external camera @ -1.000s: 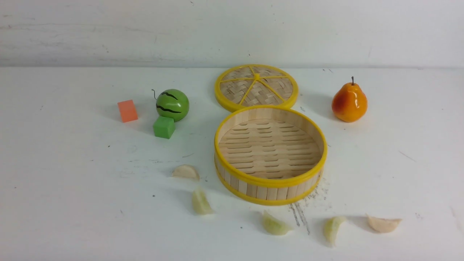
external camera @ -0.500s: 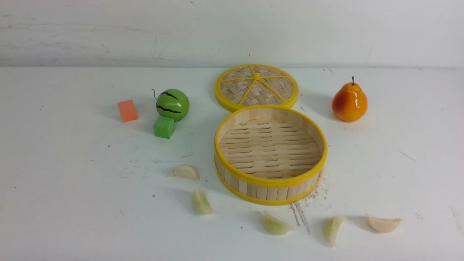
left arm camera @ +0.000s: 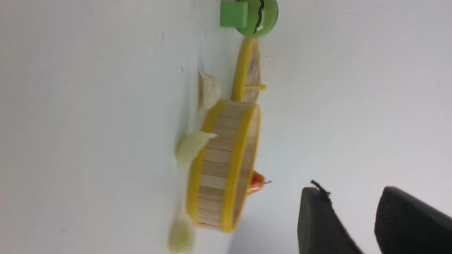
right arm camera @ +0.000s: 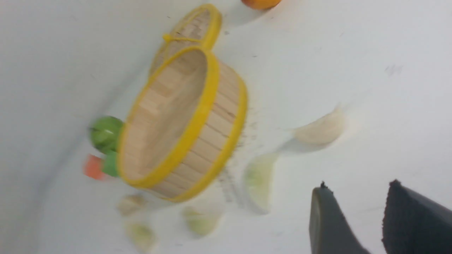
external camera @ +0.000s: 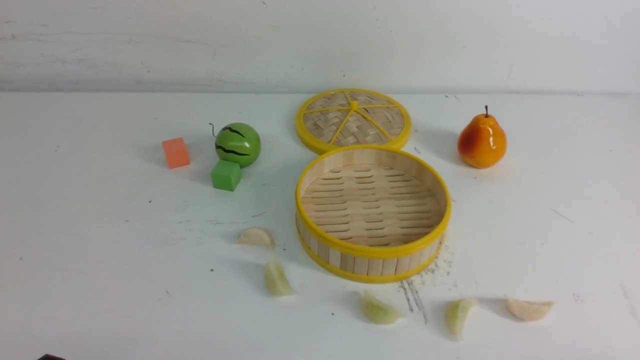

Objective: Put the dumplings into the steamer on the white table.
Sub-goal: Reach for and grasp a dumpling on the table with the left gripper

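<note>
L jaws stood part-open, empty, steamer (left arm camera: 226, 165) well ahead on bench (left arm camera: 88, 106). R jaws same, empty; cream dumpling (right arm camera: 319, 131) & green dumpling (right arm camera: 257, 178) near, ahead.

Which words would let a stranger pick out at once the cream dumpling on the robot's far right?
Find the round bamboo steamer in the middle of the white table. In front of it, toward the robot's right, two dumplings lie close together. Take the outer one, the cream dumpling: unlike the green dumpling beside it, it is beige and lies farthest right of all.
</note>
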Tool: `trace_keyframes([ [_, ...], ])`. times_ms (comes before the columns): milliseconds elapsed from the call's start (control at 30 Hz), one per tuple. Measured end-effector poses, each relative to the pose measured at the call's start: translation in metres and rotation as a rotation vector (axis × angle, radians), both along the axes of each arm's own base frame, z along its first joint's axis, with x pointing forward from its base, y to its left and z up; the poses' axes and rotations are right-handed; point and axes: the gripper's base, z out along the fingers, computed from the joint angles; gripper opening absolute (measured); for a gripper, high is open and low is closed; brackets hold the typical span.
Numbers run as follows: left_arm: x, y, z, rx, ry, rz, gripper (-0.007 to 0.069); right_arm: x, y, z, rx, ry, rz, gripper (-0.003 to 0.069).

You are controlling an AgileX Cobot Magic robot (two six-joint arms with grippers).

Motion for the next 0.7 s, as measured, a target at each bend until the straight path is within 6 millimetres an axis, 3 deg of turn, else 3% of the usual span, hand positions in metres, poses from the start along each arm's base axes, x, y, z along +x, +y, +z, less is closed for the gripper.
trace_keyframes([
  [100,0.000,-0.001,0.001,-0.068,0.003,0.001,0.0238,0.000,0.003,0.003,0.176,0.006,-0.011,0.0240],
  [200,-0.001,-0.003,0.001,-0.126,0.018,-0.021,0.0238,0.000,0.003,0.003,0.185,0.003,-0.012,0.0240],
  [333,-0.004,-0.010,0.008,-0.062,0.004,-0.103,0.0238,0.001,0.001,0.005,0.164,-0.029,-0.028,0.0240],
  [467,-0.018,-0.018,0.056,0.391,-0.247,-0.253,0.0238,0.002,-0.001,0.010,0.121,-0.072,-0.033,0.0240],
  [533,-0.025,-0.019,0.076,0.530,-0.351,-0.262,0.0238,0.000,0.000,0.020,0.068,-0.110,-0.017,0.0235],
  [600,-0.034,-0.019,0.101,0.669,-0.461,-0.244,0.0238,-0.004,-0.001,0.046,-0.048,-0.211,0.002,0.0211],
  [700,-0.039,-0.017,0.123,0.835,-0.495,-0.231,0.0231,-0.010,-0.001,0.084,-0.214,-0.330,0.019,0.0143],
])
